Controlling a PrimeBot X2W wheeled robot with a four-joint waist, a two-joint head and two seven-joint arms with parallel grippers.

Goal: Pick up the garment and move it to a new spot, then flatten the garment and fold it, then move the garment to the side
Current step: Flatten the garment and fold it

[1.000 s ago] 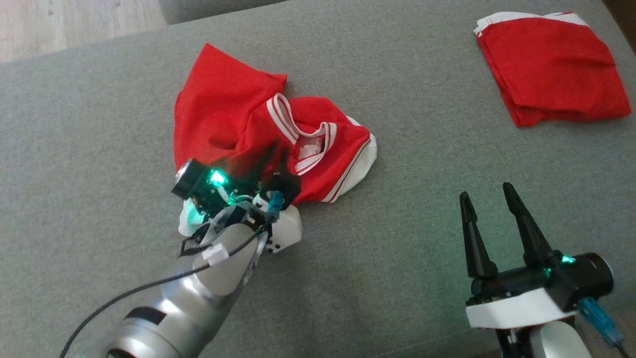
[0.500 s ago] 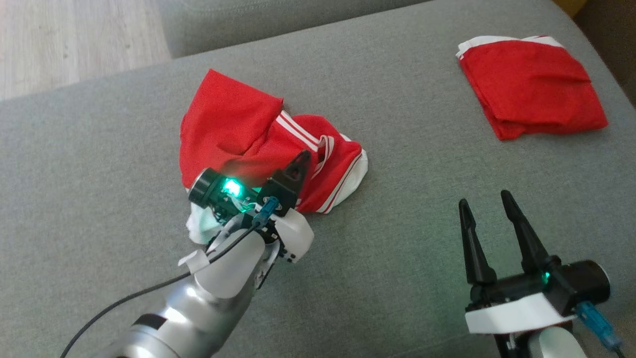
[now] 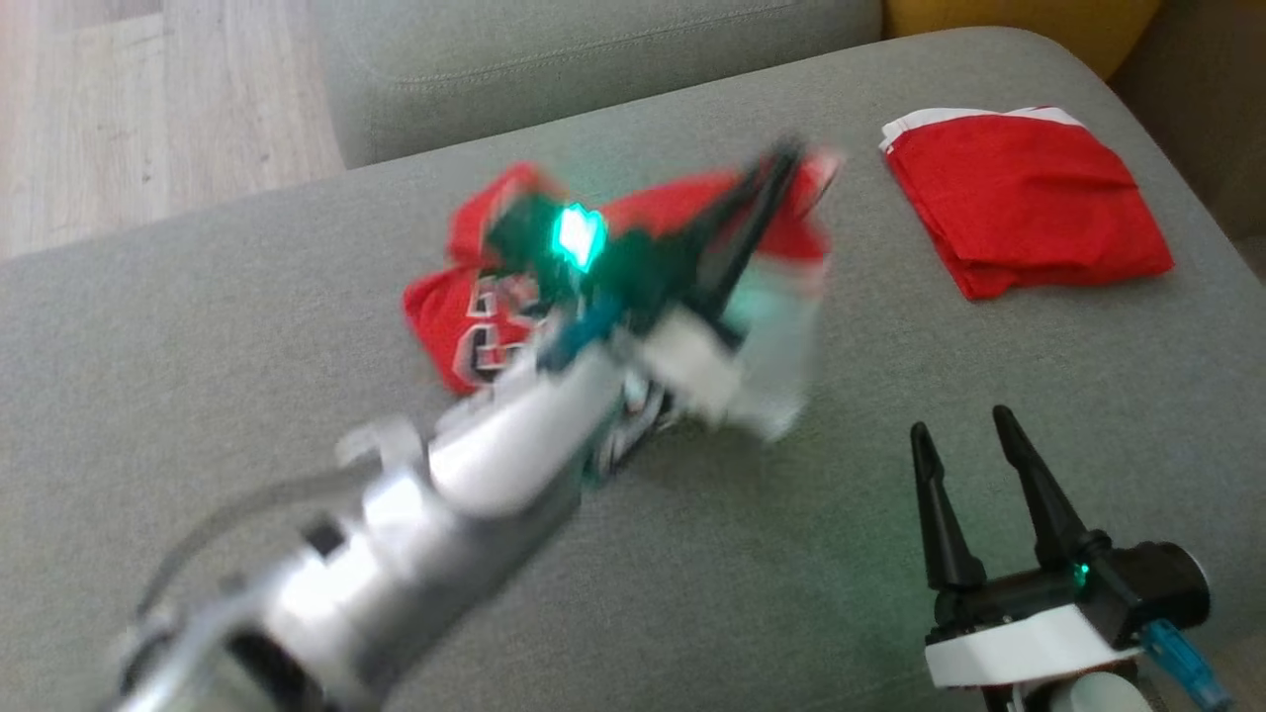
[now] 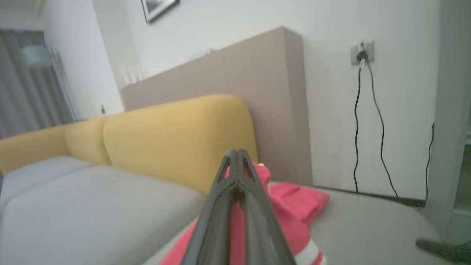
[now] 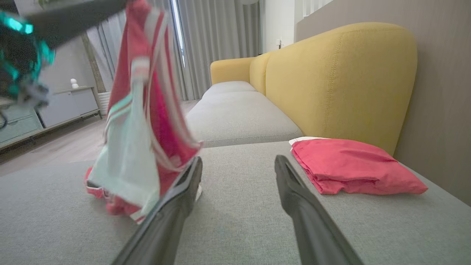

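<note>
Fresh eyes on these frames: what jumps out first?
A crumpled red-and-white garment hangs mid-scene from the blurred left gripper, jaws shut on it, its lower end on the grey cushion. A second red garment lies folded at the cushion's far right corner. The right gripper sits at the lower right, jaws open and empty.

A folded red cloth point(image 3: 1024, 203) lies on the grey cushion point(image 3: 198, 326), near the yellow backrest point(image 5: 342, 73). Wood floor point(image 3: 148, 109) lies beyond; a black cable point(image 4: 356, 147) hangs from a wall socket point(image 4: 362, 51).
</note>
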